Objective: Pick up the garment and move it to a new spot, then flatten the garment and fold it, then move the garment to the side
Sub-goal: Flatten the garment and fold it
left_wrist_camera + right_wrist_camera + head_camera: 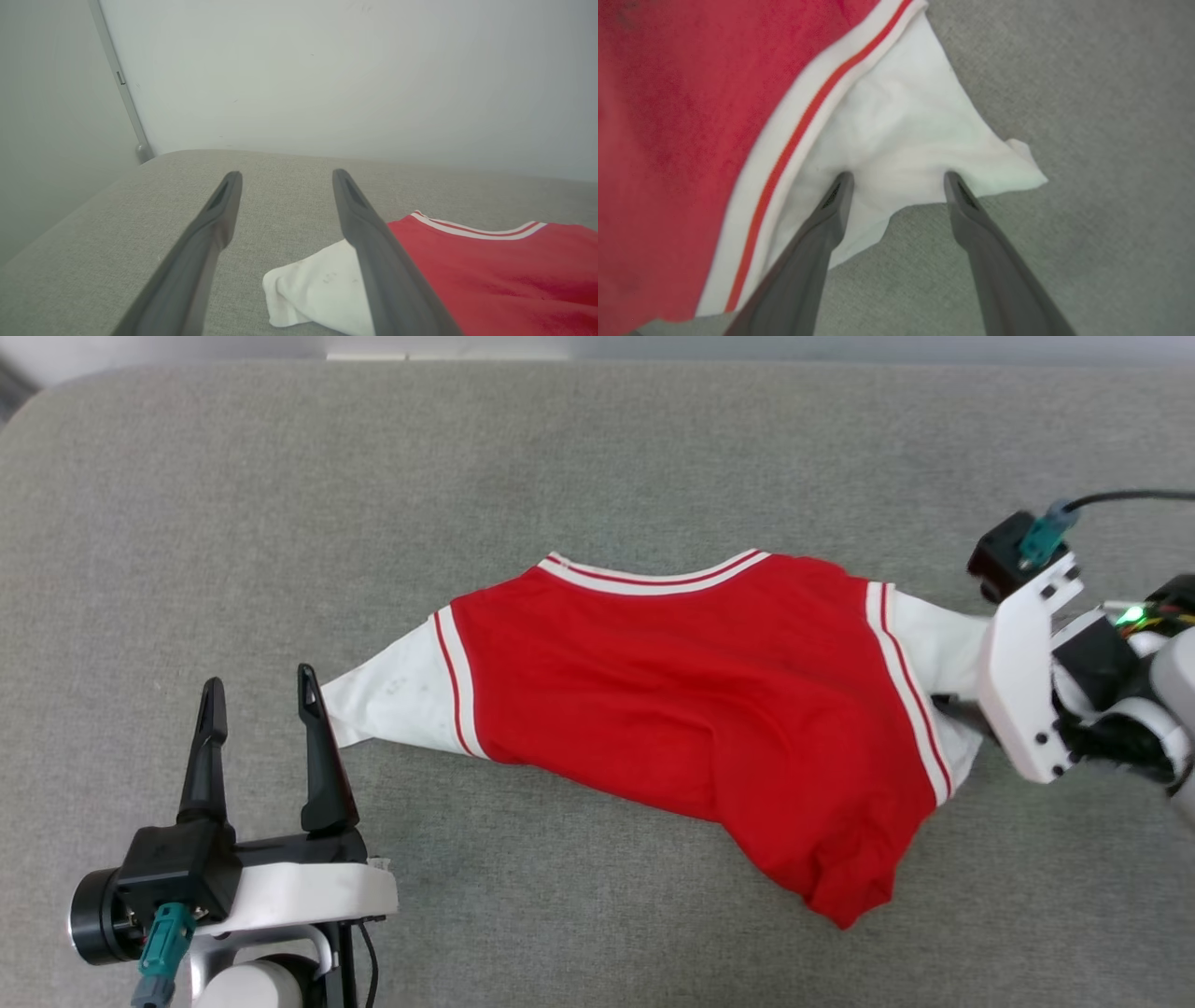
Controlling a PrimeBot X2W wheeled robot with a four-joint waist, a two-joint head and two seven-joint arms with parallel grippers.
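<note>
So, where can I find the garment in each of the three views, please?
Head view: the garment lies across the centre, left to right.
Left wrist view: it fills the lower right corner.
Right wrist view: it covers the left side and upper middle.
Shared landmark: the grey fabric surface beneath it.

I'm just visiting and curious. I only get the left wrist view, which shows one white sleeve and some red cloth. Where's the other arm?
Observer: The right arm is at the shirt's far end. Its jaws stand open, with the tips touching the other white sleeve.
Operator: Is the shirt lying flat?
Observer: Not quite. The bottom hem is bunched into a point toward the robot's right.
Operator: Any lettering showing?
Observer: None. The upturned side is plain red.
</note>
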